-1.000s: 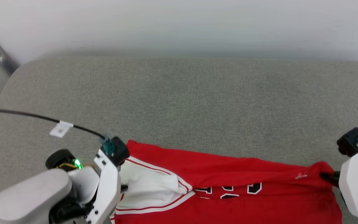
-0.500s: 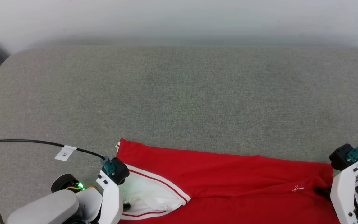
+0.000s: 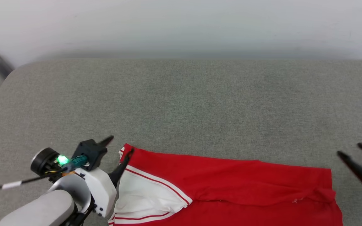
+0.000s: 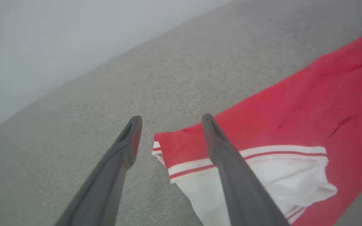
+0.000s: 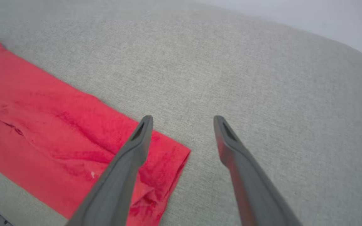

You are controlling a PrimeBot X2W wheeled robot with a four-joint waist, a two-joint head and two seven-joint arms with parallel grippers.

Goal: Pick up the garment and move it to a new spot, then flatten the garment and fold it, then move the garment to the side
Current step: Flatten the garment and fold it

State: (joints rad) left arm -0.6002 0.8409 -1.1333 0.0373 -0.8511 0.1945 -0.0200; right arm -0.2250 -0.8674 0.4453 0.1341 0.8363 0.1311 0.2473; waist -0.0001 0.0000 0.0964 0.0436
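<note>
The garment [image 3: 231,182], a red shirt with a white sleeve and red-and-white striped trim, lies folded along the near edge of the grey surface. My left gripper [image 3: 120,145] hovers open at the shirt's left corner, one finger over the fabric, nothing held. In the left wrist view the garment [image 4: 294,125] corner sits between and under the left gripper [image 4: 171,121]. My right gripper [image 3: 350,150] stands open just right of the shirt's right end. In the right wrist view the right gripper [image 5: 183,121] is spread above the garment [image 5: 58,125] corner, apart from it.
The grey padded surface [image 3: 181,103] stretches wide and bare beyond the shirt up to a pale wall [image 3: 181,25]. A black cable [image 3: 11,185] with a white tag trails from my left wrist at the lower left.
Both grippers have let go of the garment's ends and opened, then lifted off with fingers pointing forward. The shirt now lies flat; the view has shifted a little.
</note>
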